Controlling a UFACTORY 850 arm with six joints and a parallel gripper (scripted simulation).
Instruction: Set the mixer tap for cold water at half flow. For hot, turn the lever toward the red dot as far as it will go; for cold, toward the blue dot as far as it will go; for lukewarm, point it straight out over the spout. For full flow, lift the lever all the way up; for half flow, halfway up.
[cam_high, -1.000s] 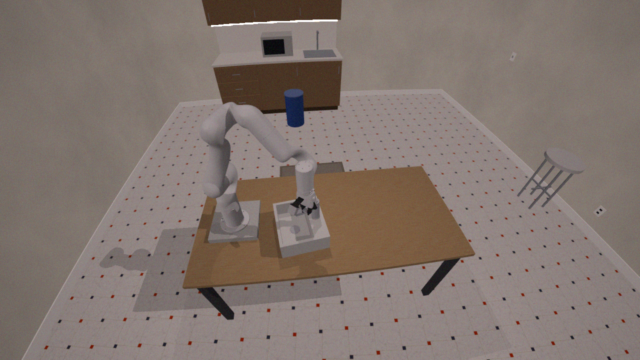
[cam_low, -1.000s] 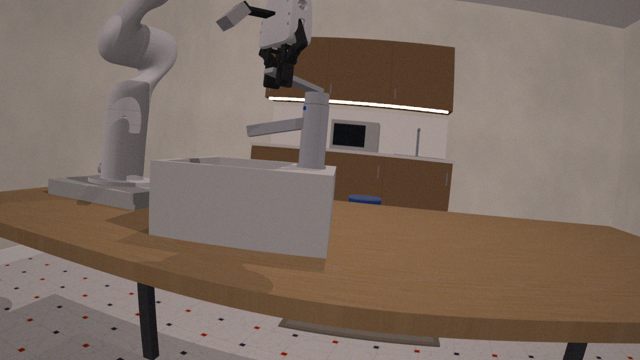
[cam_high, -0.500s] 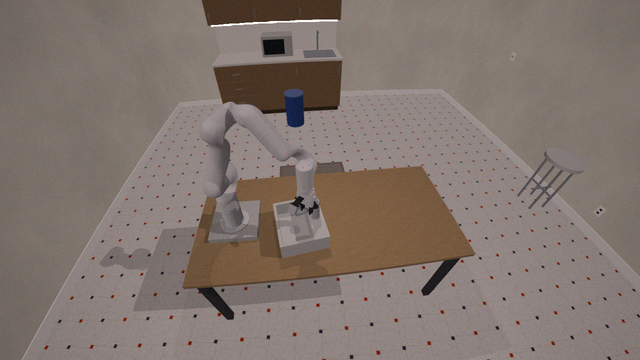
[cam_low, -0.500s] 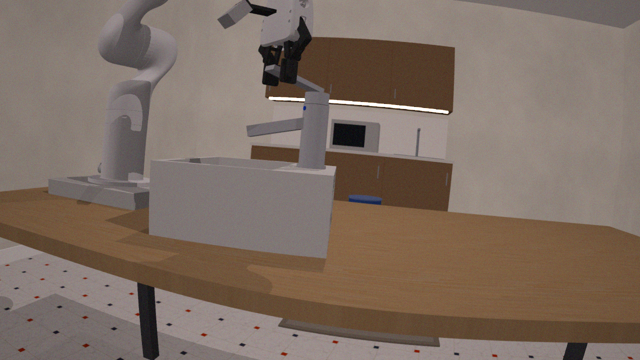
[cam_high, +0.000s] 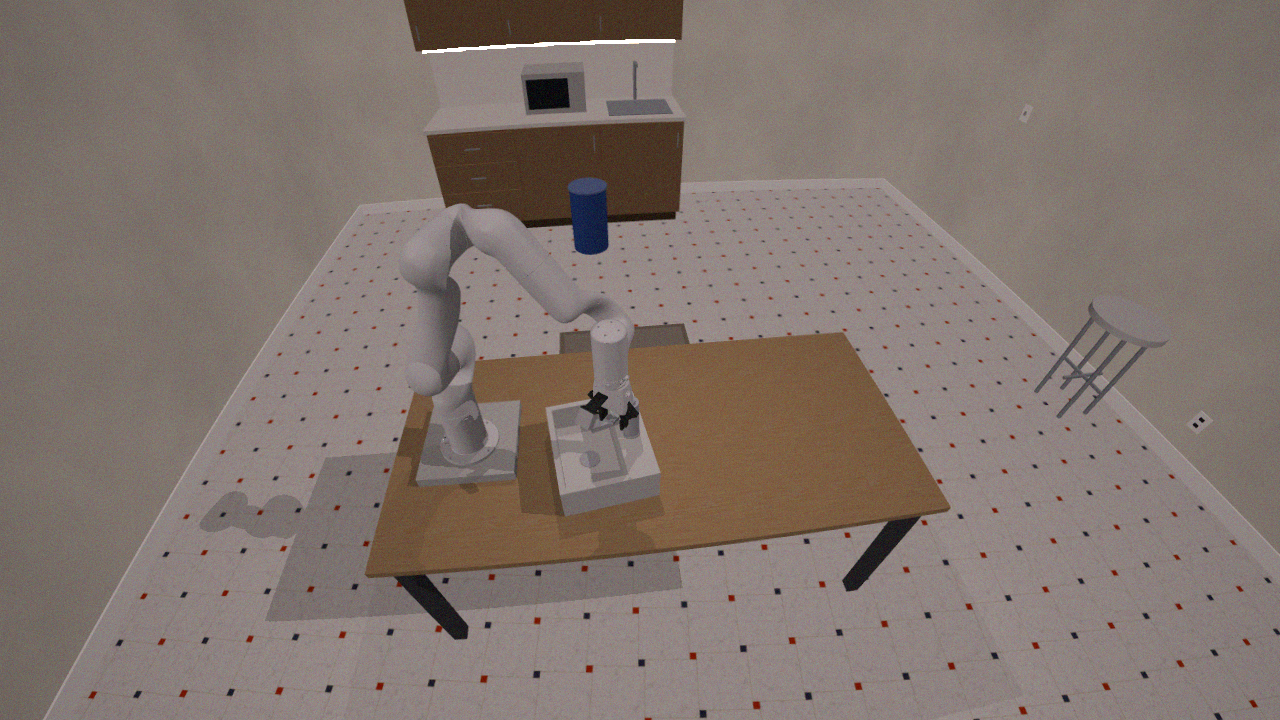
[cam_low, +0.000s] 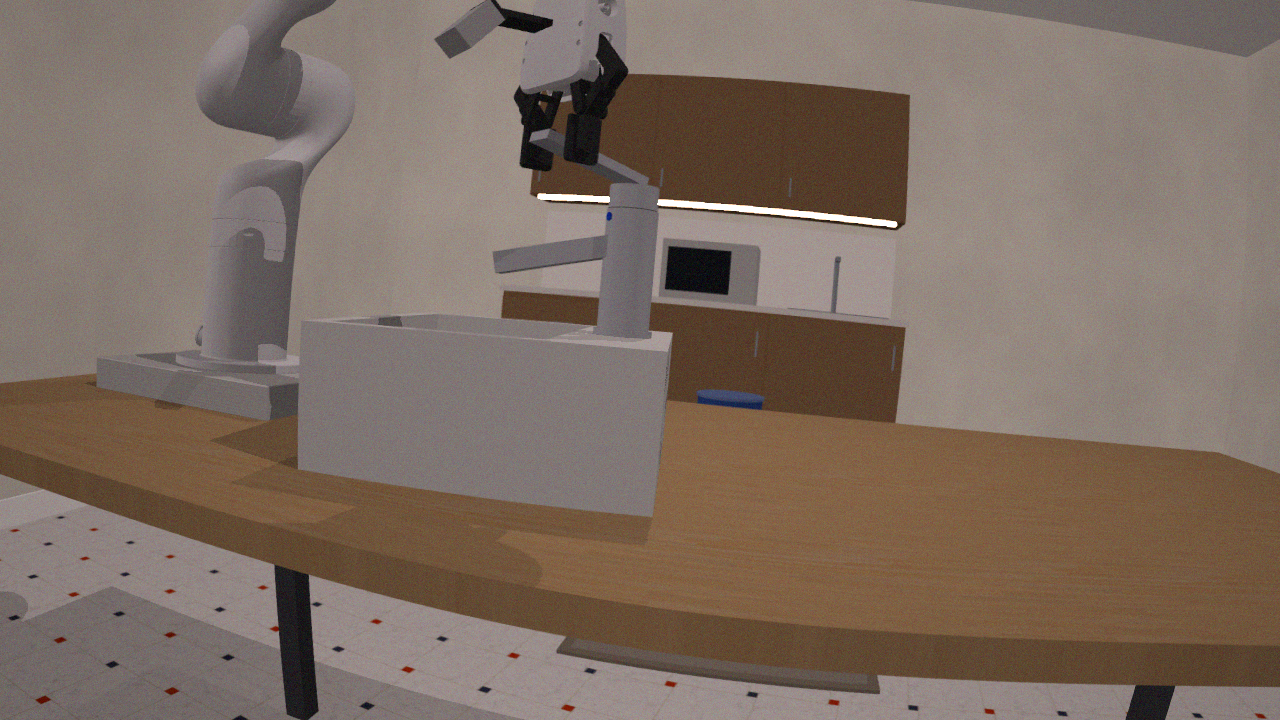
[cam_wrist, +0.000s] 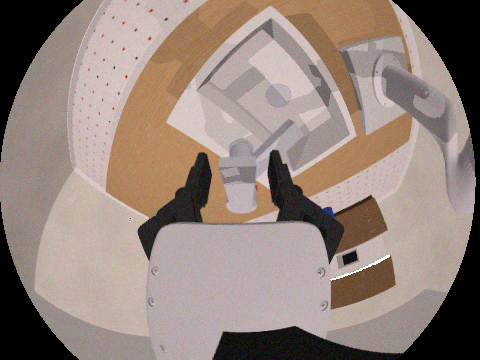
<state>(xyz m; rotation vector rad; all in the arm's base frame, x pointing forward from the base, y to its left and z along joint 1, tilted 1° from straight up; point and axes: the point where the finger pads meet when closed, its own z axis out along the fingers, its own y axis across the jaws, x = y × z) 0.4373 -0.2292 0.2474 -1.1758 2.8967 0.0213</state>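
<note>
The end effector (cam_low: 562, 143) straddles the raised lever (cam_low: 586, 159) with fingers apart, the lever's length running between them.

Arm bent over, gripper (cam_low: 562, 152) pointed down

The jaws are held apart, with a gap seen at each black finger (cam_wrist: 195, 188). The white arm (cam_high: 528, 259) is arched from its base, the wrist kept vertical.
</note>
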